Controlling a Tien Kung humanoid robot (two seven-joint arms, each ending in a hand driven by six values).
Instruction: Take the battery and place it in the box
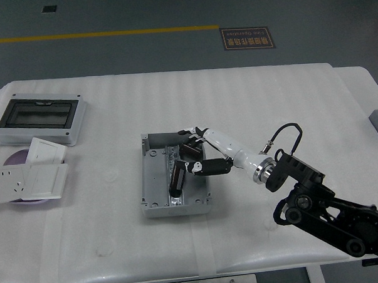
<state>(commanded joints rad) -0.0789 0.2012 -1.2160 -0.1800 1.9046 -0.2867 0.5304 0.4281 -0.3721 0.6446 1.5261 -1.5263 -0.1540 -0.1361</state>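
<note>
The right hand is reaching over the grey box. Its fingers are curling loosely beside the dark battery, which is lying tilted inside; whether they are touching it is unclear.

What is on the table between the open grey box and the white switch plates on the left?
Nothing: in the head view the white table is bare between the grey box and the switch plates.

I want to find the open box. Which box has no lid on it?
The grey box in the table's middle, under the robot hand, is open on top. The box at the far left has a dark windowed lid.
</note>
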